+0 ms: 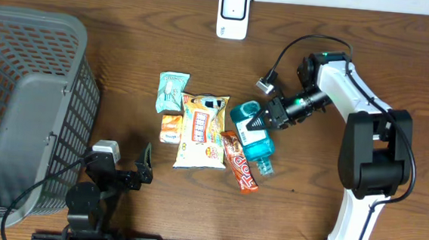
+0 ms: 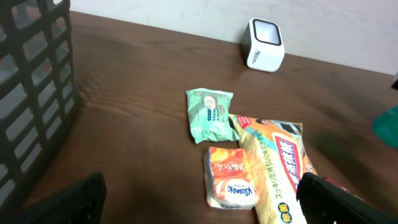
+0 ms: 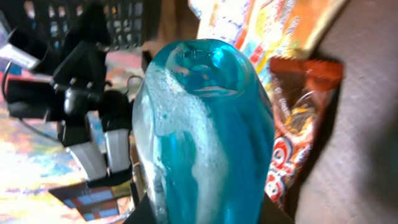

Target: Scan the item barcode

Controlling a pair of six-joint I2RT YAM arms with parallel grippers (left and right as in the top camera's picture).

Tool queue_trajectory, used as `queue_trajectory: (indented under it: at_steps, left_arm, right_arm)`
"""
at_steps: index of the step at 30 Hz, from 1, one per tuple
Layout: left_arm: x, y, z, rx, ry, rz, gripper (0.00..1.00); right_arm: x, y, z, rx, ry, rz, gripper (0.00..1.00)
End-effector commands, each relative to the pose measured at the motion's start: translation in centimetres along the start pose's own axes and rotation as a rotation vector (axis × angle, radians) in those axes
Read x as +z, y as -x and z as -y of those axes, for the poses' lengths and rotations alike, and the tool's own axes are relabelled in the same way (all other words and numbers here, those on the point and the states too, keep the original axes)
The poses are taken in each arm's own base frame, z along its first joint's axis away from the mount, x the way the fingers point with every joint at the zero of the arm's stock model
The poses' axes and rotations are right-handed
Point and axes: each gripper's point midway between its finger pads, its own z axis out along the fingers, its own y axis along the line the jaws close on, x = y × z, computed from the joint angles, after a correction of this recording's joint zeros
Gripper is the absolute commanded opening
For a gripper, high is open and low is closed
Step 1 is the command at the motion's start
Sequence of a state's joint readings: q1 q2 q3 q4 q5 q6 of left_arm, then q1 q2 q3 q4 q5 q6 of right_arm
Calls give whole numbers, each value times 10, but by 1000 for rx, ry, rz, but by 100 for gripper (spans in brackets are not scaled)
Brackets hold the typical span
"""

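A blue liquid bottle (image 1: 256,147) is held above the snacks at mid-table, its cap toward the table's front edge. My right gripper (image 1: 258,123) is shut on its far end. In the right wrist view the bottle (image 3: 205,124) fills the frame, with a black finger on each side of the right gripper (image 3: 208,214). The white barcode scanner (image 1: 232,13) stands at the table's back edge, also seen in the left wrist view (image 2: 265,45). My left gripper (image 1: 145,168) rests open near the front left, holding nothing; its fingers (image 2: 81,199) frame bare table.
A grey basket (image 1: 18,106) occupies the left side. A green wipes pack (image 1: 172,91), an orange tissue pack (image 1: 171,128), a yellow snack bag (image 1: 201,132) and a red-brown candy bar (image 1: 240,162) lie below the bottle.
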State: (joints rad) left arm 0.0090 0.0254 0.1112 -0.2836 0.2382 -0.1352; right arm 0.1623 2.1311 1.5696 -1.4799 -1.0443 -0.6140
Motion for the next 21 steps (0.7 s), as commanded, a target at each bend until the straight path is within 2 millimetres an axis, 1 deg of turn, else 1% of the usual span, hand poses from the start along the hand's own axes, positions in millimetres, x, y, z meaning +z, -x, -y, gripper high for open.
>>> queue_trajectory:
  at_steps: [1,7,8,11,16,21]
  left_arm:
    - [2,-12,0,-18,-6,-37,98]
    - [2,-12,0,-18,-6,-37,98]
    - [2,-12,0,-18,-6,-37,98]
    - [2,-12,0,-18,-6,-37,98]
    - [2,-12,0,-18,-6,-37,98]
    - [2,-12,0,-18,-6,-37,98]
  right_arm:
    - [-23,6,-49,-184,57,110,1]
    - [-27,-10,-97,-262,51,108,1]
    - [-28,-11,-98,-265,50,109,1]
    - [-31,-20,-114,-283,40,108,1]
    - [-31,-28,-131,-314,35,107,1]
    - [-29,-31,-133,-306,39,96,1]
